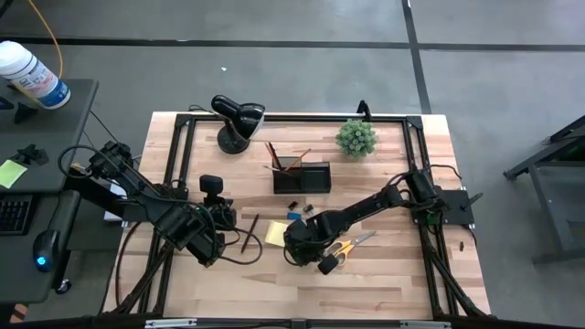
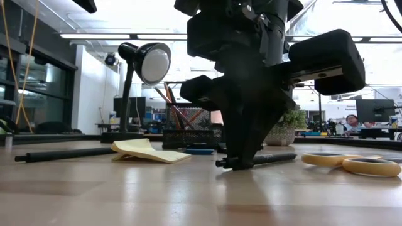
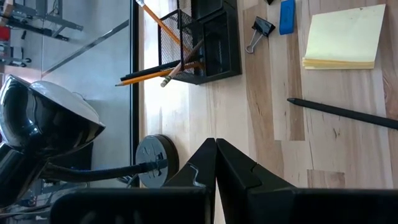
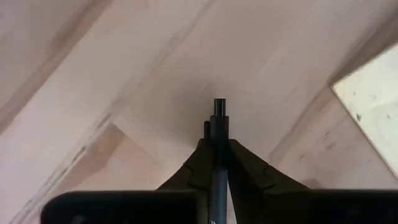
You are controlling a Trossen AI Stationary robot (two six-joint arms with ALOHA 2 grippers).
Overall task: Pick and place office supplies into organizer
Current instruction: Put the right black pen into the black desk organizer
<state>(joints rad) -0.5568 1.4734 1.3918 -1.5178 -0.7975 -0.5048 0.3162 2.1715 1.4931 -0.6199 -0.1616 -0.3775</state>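
Our right end effector (image 4: pixel 217 146) is closed on a dark pen (image 4: pixel 218 124) just above the surface (image 4: pixel 124 74); left end effector (image 3: pixel 216 155) is closed, empty

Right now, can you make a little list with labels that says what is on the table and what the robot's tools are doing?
Right tool: shut on a dark pen, low over the table
Left tool: shut, holding nothing, waiting at the table's left
Organizer: black, near the table's middle, pencils standing in its cup
Sticky-note pad: yellow, flat on the wood
Scissors: yellow handles, lying beside the right tool
Blue block: next to a black clip
Second dark pen: lying loose by the pad
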